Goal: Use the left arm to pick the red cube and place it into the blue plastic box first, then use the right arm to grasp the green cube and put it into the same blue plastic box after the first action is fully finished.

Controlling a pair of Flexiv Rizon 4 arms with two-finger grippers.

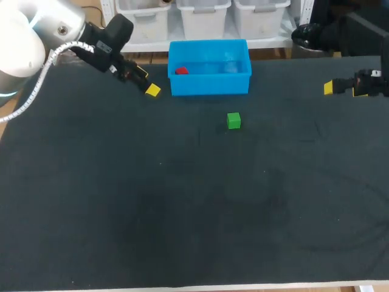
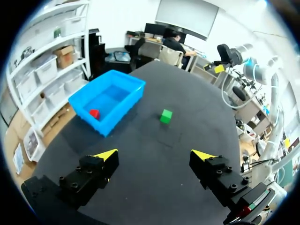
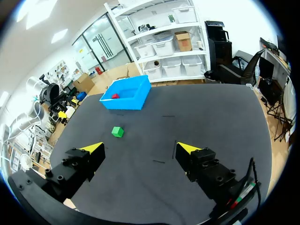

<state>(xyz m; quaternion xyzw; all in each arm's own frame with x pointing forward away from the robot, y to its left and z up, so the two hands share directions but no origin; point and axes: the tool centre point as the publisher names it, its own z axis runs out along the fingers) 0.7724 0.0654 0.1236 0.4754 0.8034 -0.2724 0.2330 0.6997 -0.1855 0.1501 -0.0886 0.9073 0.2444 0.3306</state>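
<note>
Head view: red cube (image 1: 182, 70) half-hidden, seemingly inside blue box (image 1: 209, 84); left fingers (image 2: 107, 155) and right fingers (image 3: 93, 149) apart, empty.

a robotics lab: a left arm (image 1: 27, 36) and a right arm (image 1: 369, 83) come in over a wide, black-matted tabletop (image 1: 182, 213).

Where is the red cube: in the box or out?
In. The red cube lies inside the blue box, near one end; both wrist views agree.
</note>
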